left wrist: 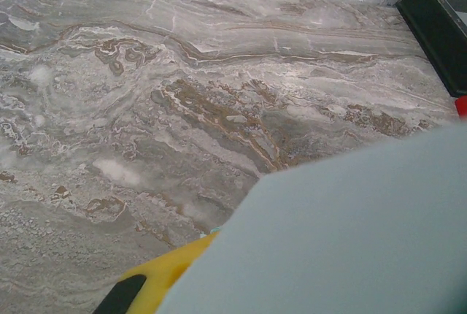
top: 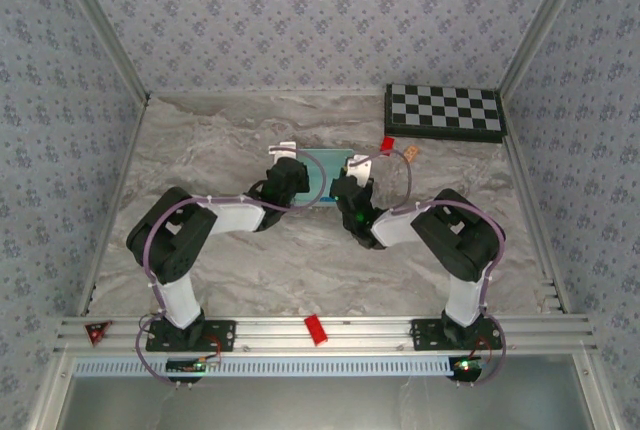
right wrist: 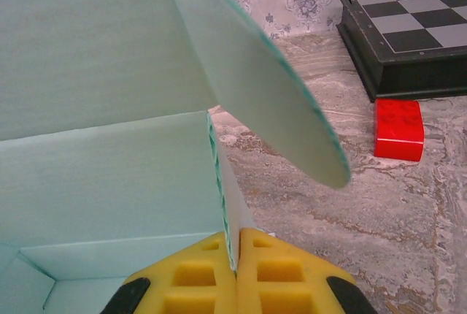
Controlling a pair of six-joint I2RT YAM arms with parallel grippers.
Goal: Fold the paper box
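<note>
A robot test cell of a laboratory kind is being shown. A grey-and-brown marble-patterned tabletop (top: 300, 265) is being enclosed on three sides by panels papered in pale grey floral wallpaper (top: 300, 10), and these are being framed by bare aluminium struts (top: 103, 30). Two black-and-white jointed robot arms, left (top: 175, 240) and right (top: 455, 235), are being carried on a slotted aluminium rail (top: 380, 326) at the near edge.
</note>
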